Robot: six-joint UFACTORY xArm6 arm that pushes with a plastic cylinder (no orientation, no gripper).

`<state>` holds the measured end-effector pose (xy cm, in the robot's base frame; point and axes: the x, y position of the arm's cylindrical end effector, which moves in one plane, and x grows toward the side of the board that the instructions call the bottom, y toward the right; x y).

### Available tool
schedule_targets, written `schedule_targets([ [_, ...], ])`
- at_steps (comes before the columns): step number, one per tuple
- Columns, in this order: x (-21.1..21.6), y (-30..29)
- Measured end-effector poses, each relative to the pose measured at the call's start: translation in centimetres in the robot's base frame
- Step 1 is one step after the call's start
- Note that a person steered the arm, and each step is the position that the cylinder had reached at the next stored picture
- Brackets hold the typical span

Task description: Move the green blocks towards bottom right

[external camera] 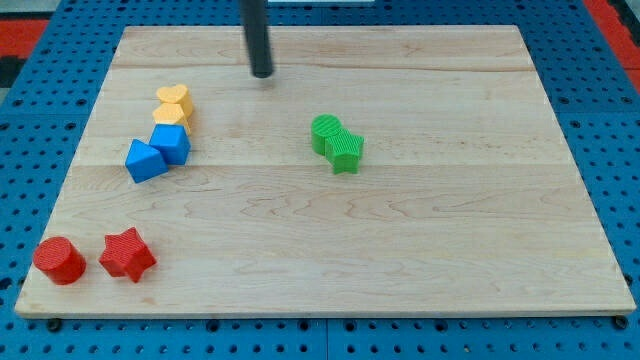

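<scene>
Two green blocks sit touching near the middle of the table (420, 260); a rounded green block (325, 133) at upper left, a green star (345, 151) at lower right; the pair's long axis runs diagonally; my tip (262, 73), a plain rod with no jaws, stands well apart toward the view's top left.

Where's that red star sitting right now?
The red star lies near the board's bottom-left corner in the view, just right of the red cylinder, well below the blue blocks and far from my tip.
</scene>
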<state>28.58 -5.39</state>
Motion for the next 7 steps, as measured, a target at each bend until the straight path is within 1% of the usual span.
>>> schedule_targets([
  [1, 1.7, 2.6],
  [3, 8.4, 2.8],
  [4, 10.1, 4.6],
  [6, 10.1, 4.9],
  [7, 10.1, 6.1],
])
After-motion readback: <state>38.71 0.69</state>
